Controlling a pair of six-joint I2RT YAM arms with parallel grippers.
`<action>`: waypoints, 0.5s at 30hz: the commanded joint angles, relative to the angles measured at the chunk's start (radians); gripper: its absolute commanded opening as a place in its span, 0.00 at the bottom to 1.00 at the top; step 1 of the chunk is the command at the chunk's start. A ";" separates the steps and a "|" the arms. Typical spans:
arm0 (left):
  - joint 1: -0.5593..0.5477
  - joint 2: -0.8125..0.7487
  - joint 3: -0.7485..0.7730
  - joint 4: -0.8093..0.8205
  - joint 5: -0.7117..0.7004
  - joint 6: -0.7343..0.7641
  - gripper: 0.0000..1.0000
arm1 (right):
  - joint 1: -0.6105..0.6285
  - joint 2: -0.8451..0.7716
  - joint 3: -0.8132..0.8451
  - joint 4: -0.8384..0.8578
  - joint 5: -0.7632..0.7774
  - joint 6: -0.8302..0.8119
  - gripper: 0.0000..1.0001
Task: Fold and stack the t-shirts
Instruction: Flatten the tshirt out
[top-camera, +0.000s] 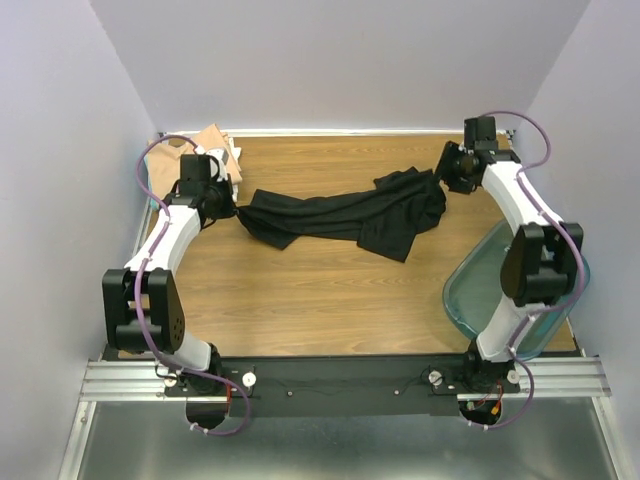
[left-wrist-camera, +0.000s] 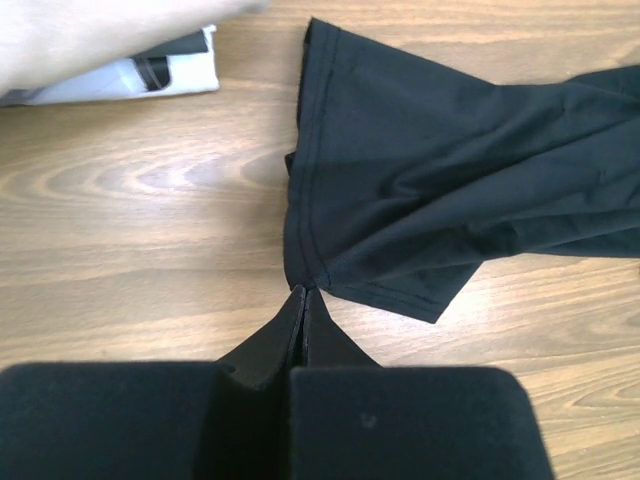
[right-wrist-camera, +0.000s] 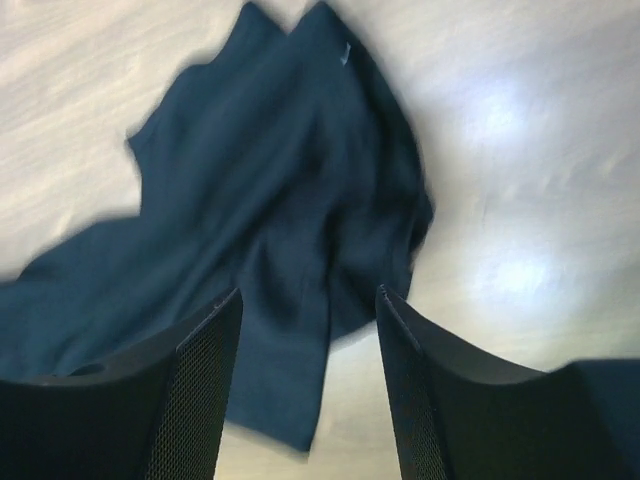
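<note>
Where the black t-shirt (top-camera: 345, 210) lies strung out left to right across the far half of the tabletop (top-camera: 320, 300), I have an arm at each end of it. My left arm rises from its base along the left edge, elbow bent near me, forearm angled toward the far left, wrist turned in toward the cloth. The left gripper (left-wrist-camera: 305, 298) is closed tight, its tips pinching a bunched bit of hem at the shirt's left end. The rest of that end fans out flat on the wood.

My right arm runs up the right side, over the teal bin (top-camera: 465, 290) at the near right, and bends in at the far right corner so its wrist points left at the shirt's rumpled right end. The right gripper (right-wrist-camera: 308, 292) stands part open above the cloth with nothing between its fingers. That wrist view is blurred, so I cannot tell whether it touches. A tan t-shirt (top-camera: 212, 140) lies in the far left corner, just beyond my left wrist.
</note>
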 joint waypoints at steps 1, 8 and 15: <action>0.004 0.032 0.028 0.018 0.051 0.016 0.00 | 0.022 -0.147 -0.171 -0.030 -0.088 0.039 0.60; 0.005 0.059 0.026 0.021 0.057 0.023 0.00 | 0.150 -0.282 -0.485 -0.027 -0.093 0.113 0.44; 0.004 0.066 0.011 0.034 0.066 0.023 0.00 | 0.204 -0.282 -0.575 -0.010 -0.069 0.151 0.42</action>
